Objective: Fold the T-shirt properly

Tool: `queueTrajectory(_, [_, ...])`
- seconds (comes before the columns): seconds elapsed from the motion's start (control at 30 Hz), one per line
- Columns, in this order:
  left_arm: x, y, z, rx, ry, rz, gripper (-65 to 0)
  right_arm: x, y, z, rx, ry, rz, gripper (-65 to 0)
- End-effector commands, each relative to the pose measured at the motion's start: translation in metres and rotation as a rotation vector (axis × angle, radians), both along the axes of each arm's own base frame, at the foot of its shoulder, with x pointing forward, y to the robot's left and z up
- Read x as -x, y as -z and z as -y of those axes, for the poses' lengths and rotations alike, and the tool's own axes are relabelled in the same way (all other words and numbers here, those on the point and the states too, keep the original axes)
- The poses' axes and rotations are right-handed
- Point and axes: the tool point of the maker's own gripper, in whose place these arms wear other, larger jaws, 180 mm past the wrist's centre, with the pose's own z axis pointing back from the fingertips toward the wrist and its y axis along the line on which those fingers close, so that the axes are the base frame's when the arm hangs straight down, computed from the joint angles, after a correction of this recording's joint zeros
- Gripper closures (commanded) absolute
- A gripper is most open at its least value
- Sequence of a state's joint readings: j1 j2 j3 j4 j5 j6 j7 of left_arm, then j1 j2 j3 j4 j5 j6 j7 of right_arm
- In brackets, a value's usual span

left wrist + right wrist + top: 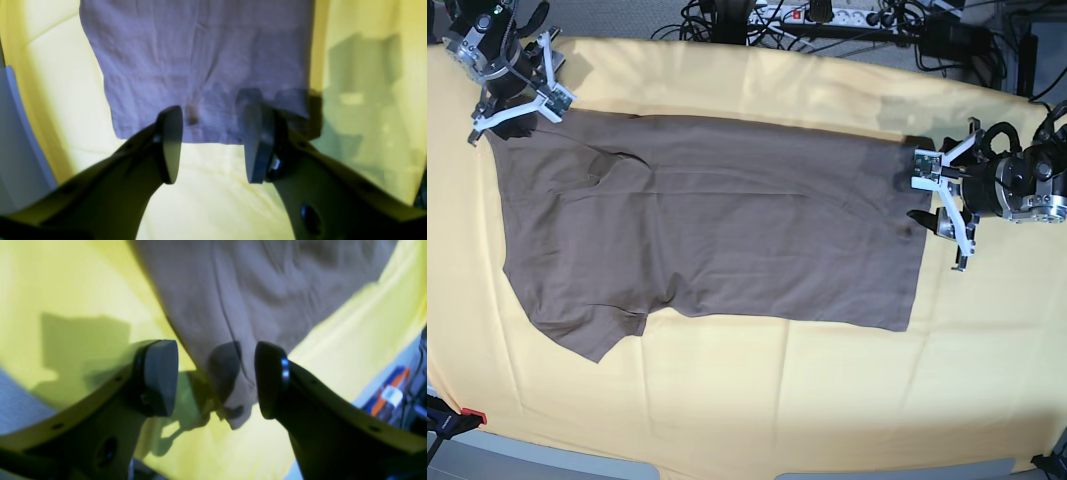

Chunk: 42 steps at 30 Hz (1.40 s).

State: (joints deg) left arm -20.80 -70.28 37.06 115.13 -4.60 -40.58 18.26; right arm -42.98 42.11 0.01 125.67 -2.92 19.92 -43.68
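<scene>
The T-shirt lies spread out on the yellow cloth that covers the worktop, with its length going across the base view. It seems to be folded one time along its length, because only one sleeve is visible, at the lower left of the shirt, but I cannot be sure of this. The fabric is mostly smooth, with some small wrinkles near the upper left corner. The left gripper is at the hem end, on the right side of the base view, and its jaws are spread, with nothing between them; in the left wrist view the hem edge lies just in front of the pads. The right gripper is at the opposite top corner, also spread and holding nothing. In my judgement, the task is at an early or middle stage: the cross folds are not yet done.
</scene>
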Motion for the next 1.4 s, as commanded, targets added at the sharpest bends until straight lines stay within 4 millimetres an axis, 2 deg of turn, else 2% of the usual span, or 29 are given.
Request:
queueTrajectory(0.0, [-0.006, -0.011, -0.002, 0.004, -0.006, 0.033, -30.5, -0.003, -0.001, 0.005, 0.015, -0.008, 0.012, -38.1])
queueTrajectory(0.07, [-0.006, -0.01, -0.002, 0.004, -0.005, 0.031, -30.5, 0.003, 0.011, 0.014, 0.028, -0.003, -0.028, -38.1])
queueTrajectory(0.13, [-0.006, -0.01, -0.002, 0.004, -0.005, 0.03, -30.5, 0.007, 0.021, 0.032, 0.077, 0.014, -0.049, -38.1])
queueTrajectory(0.27, [-0.005, -0.01, -0.001, 0.007, -0.004, 0.029, -30.5, 0.0, 0.026, 0.06, 0.152, 0.039, -0.032, -38.1])
queueTrajectory(0.5, [-0.005, -0.01, 0.003, 0.02, 0.001, 0.028, -30.5, 0.004, 0.037, 0.076, 0.167, 0.04, -0.06, -37.2])
queueTrajectory(0.53, [-0.005, -0.01, 0.005, 0.028, 0.002, 0.026, -30.5, 0.004, 0.037, 0.076, 0.167, 0.039, -0.059, -34.0])
queueTrajectory(0.57, [-0.004, -0.01, 0.009, 0.046, 0.001, 0.016, -29.6, 0.004, 0.036, 0.076, 0.167, 0.039, -0.059, -27.5])
queueTrajectory(0.67, [0.001, -0.006, 0.017, 0.079, 0.002, -0.012, -17.3, 0.004, 0.036, 0.076, 0.168, 0.04, -0.059, -1.1])
queueTrajectory(0.7, [0.004, -0.003, 0.017, 0.076, 0.0, -0.022, -13.3, 0.005, 0.036, 0.075, 0.167, 0.041, -0.06, 0.0])
queueTrajectory(0.77, [0.009, 0.002, 0.016, 0.072, -0.003, -0.041, -11.2, 0.004, 0.036, 0.076, 0.17, 0.041, -0.06, 0.0])
queueTrajectory(0.83, [0.015, 0.008, 0.015, 0.068, -0.006, -0.062, -13.7, 0.004, 0.036, 0.076, 0.169, 0.042, -0.059, 0.0])
queueTrajectory(0.9, [0.019, 0.013, 0.013, 0.057, -0.011, -0.077, -22.0, 0.004, 0.036, 0.076, 0.169, 0.043, -0.057, 0.0])
queueTrajectory(0.97, [0.022, 0.018, 0.009, 0.031, -0.023, -0.088, -31.4, 0.003, 0.035, 0.077, 0.17, 0.051, -0.047, -5.7])
queueTrajectory(1.0, [0.024, 0.021, 0.006, 0.018, -0.029, -0.094, -34.0, 0.002, 0.035, 0.077, 0.17, 0.054, -0.044, -8.5])
queueTrajectory(1.13, [0.033, 0.033, -0.005, -0.037, -0.034, -0.115, -34.5, 0.001, 0.033, 0.078, 0.17, 0.064, -0.031, -16.6])
queueTrajectory(1.37, [0.046, 0.053, -0.02, -0.092, -0.046, -0.153, -34.5, -0.005, 0.031, 0.078, 0.167, 0.067, -0.016, -17.0])
